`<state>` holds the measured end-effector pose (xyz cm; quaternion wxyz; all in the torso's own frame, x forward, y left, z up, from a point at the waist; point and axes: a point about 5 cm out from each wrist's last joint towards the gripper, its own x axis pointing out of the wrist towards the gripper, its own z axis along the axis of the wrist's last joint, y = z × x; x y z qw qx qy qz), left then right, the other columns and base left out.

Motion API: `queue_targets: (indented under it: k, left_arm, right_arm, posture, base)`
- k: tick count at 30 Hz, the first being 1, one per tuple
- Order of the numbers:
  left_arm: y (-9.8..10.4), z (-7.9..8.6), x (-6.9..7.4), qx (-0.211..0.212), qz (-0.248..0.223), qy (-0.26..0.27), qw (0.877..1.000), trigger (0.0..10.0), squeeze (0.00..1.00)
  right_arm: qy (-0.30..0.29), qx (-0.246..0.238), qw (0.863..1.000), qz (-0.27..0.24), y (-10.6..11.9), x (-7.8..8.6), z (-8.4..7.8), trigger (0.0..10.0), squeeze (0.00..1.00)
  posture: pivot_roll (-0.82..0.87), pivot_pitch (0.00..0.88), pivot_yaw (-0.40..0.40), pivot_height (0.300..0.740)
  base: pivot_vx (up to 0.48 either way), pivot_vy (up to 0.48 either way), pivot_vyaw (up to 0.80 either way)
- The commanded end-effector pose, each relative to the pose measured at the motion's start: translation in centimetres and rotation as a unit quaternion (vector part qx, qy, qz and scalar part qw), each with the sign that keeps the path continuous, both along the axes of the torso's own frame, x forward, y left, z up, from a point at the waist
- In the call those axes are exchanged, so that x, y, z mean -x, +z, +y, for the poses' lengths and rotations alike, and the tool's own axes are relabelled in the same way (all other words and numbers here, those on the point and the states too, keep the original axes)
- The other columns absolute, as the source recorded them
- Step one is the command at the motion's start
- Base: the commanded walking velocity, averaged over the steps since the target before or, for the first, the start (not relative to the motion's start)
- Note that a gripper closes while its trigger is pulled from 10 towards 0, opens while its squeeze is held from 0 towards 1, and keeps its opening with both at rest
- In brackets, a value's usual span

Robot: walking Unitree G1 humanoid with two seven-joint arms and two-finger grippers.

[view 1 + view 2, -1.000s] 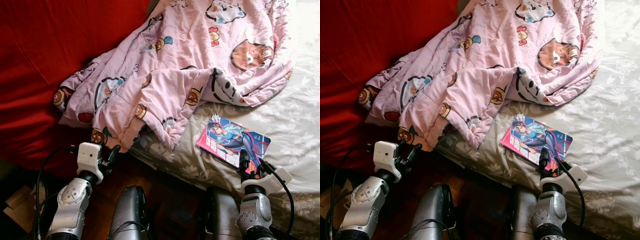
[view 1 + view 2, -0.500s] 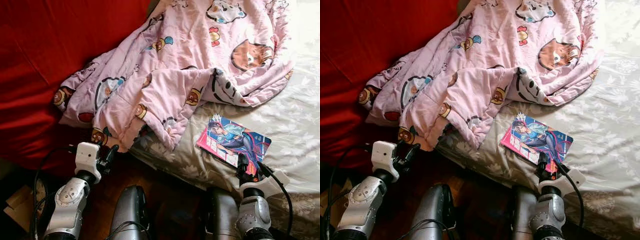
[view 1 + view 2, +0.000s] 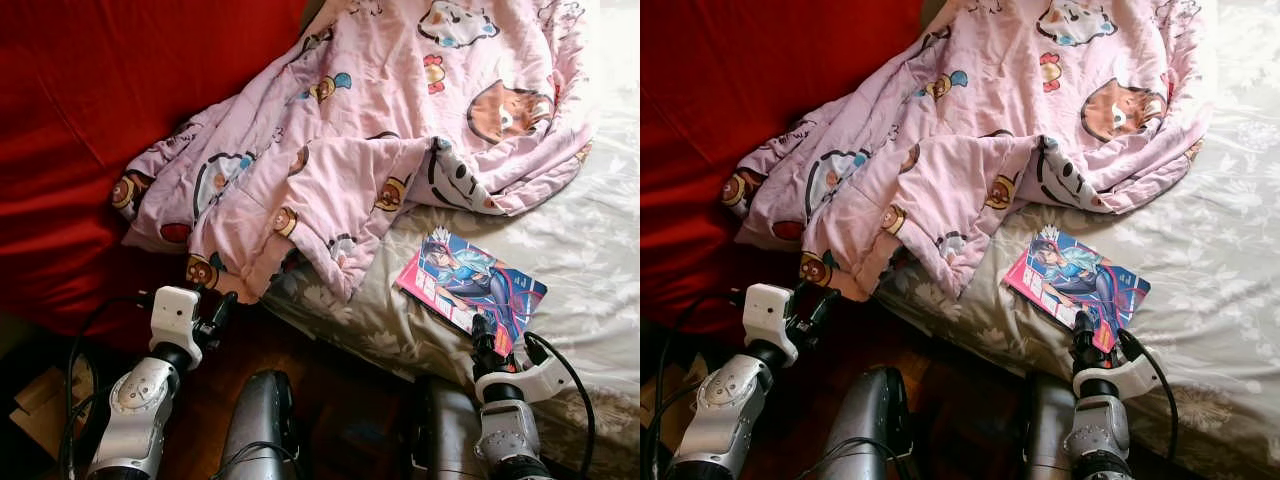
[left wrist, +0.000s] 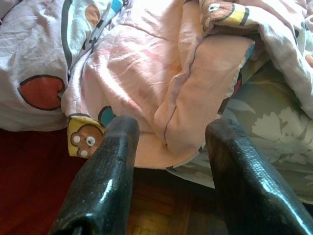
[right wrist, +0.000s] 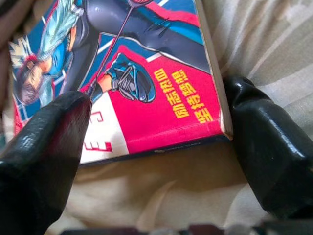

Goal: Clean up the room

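Observation:
A comic book with a pink and blue cover lies flat on the bed's pale floral sheet, near its front edge. My right gripper sits at the book's near edge and is open. In the right wrist view its two black fingers stand either side of the book's pink corner. A crumpled pink blanket with cartoon prints spreads over the bed and hangs off its left side. My left gripper is open just below the blanket's hanging hem, with nothing in it.
Red fabric covers the area left of the bed. Dark wooden floor runs between the bed and my legs. A cardboard piece lies at the lower left, by black cables from my left arm.
My right gripper has slid back a little, from over the book's cover to its near edge. The left arm has barely moved. The view shifted slightly.

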<state>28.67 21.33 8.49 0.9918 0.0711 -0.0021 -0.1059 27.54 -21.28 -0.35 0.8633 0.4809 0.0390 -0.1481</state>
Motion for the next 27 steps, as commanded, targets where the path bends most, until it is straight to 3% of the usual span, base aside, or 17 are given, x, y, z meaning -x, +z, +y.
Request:
queue_targets:
  k: [1,7,10,11,12,13,27]
  left_arm:
    - [-0.6,0.7,0.7,-0.022,0.011,0.003,1.0,10.0,0.0]
    - [-0.6,0.8,0.8,-0.027,0.012,0.003,1.0,10.0,0.0]
    - [-0.6,0.9,0.8,-0.035,0.012,0.002,0.999,10.0,0.0]
    - [-0.6,0.9,0.8,-0.036,0.013,0.001,0.999,10.0,0.0]
    - [-0.6,0.9,0.8,-0.036,0.013,0.001,0.999,10.0,0.0]
    - [-0.6,0.9,0.8,-0.036,0.013,0.001,0.999,10.0,0.0]
    - [-0.9,0.6,0.8,-0.042,0.014,-0.005,0.999,10.0,0.0]
  right_arm:
    - [0.009,-0.065,0.997,0.038,-2.0,1.5,1.6,10.0,0.0]
    - [0.016,-0.09,0.995,0.03,-1.8,1.0,2.0,10.0,0.0]
    - [0.018,-0.099,0.995,0.01,-1.0,0.0,2.2,10.0,0.0]
    - [0.023,-0.104,0.994,0.001,-0.7,-0.3,2.4,5.4,0.0]
    - [0.028,-0.104,0.994,-0.002,-0.6,-0.5,2.5,3.1,0.0]
    - [0.033,-0.103,0.994,-0.005,-0.4,-0.6,2.7,0.0,0.0]
    - [0.017,-0.101,0.995,-0.011,-0.5,-0.3,2.1,0.0,0.0]
  posture:
    - [0.11,0.305,0.129,0.596]
    - [0.12,0.306,0.133,0.596]
    - [0.12,0.304,0.135,0.596]
    - [0.12,0.3,0.135,0.596]
    - [0.12,0.299,0.135,0.596]
    - [0.12,0.298,0.135,0.596]
    - [0.11,0.285,0.13,0.596]
  base:
    - [0.0,0.0,0.0]
    - [0.0,0.0,0.0]
    - [0.0,0.0,0.0]
    - [0.0,0.0,0.0]
    - [0.0,0.0,0.0]
    - [0.0,0.0,0.0]
    - [0.0,0.0,0.0]
